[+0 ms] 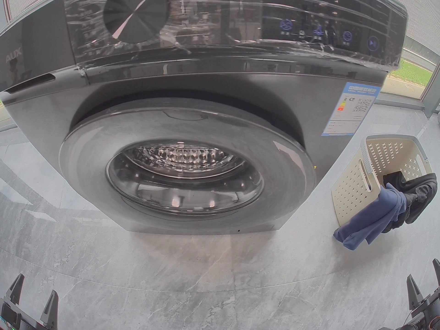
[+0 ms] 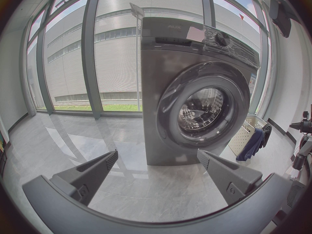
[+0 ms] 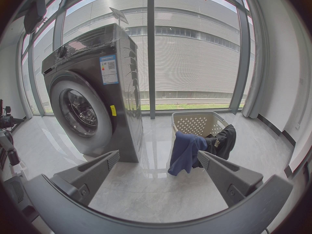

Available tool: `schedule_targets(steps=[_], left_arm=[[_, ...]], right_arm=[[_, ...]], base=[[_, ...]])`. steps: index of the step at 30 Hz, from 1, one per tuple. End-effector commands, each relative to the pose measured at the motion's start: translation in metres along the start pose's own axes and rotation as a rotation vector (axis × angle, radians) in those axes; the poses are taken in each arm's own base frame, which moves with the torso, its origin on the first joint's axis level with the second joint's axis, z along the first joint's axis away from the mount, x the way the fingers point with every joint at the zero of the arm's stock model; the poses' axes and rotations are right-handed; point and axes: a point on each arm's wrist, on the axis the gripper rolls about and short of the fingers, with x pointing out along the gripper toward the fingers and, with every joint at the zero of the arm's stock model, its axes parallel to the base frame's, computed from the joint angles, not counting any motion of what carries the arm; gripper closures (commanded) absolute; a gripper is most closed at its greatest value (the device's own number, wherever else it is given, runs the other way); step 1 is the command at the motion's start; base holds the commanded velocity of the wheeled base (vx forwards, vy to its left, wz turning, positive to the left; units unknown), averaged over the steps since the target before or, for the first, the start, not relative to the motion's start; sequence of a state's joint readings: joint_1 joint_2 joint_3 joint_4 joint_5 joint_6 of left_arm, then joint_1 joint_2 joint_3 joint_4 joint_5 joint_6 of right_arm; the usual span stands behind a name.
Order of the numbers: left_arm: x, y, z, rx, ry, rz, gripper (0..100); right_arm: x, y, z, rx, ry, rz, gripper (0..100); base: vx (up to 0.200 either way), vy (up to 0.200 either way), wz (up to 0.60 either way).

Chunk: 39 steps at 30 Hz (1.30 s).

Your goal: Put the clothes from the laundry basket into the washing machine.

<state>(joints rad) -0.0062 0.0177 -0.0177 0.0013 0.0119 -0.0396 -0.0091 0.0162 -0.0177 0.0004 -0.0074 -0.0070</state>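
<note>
Hanging empty with jaws apart, the left gripper [image 2: 156,155] and right gripper [image 3: 157,155] face the washing machine [image 1: 206,83], its door [image 1: 183,179] shut, probably poised to start, while blue and black clothes [image 1: 373,218] drape over the laundry basket [image 1: 355,191] just right of it.

Open floor [image 2: 97,140] lay ahead of the left gripper [image 2: 157,153] up to the washing machine [image 2: 162,82]; its door [image 2: 203,109] stood shut across the drum. Ahead of the right gripper [image 3: 157,153], floor lay open to the laundry basket [image 3: 195,122], clothes [image 3: 185,151] overhanging its rim.
</note>
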Motion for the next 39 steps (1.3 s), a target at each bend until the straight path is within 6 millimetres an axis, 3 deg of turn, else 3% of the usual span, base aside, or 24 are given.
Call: schedule_targets(steps=[1, 22, 28, 39], left_arm=[[0.0002, 0.0002, -0.0052, 0.0, 0.003, 0.001, 0], [0.0002, 0.0002, -0.0052, 0.0, 0.003, 0.001, 0], [0.0002, 0.0002, -0.0052, -0.002, 0.003, 0.001, 0], [0.0002, 0.0002, -0.0052, 0.0, 0.003, 0.001, 0]], right_arm=[[0.0005, 0.0, -0.0051, -0.001, 0.007, 0.0, 0], [0.0005, 0.0, -0.0051, -0.001, 0.007, 0.0, 0], [0.0005, 0.0, -0.0051, -0.001, 0.007, 0.0, 0], [0.0005, 0.0, -0.0049, 0.001, 0.006, -0.002, 0]], base=[[0.0, 0.0, 0.0], [0.0, 0.0, 0.0], [0.0, 0.2, 0.0], [0.0, 0.0, 0.0]])
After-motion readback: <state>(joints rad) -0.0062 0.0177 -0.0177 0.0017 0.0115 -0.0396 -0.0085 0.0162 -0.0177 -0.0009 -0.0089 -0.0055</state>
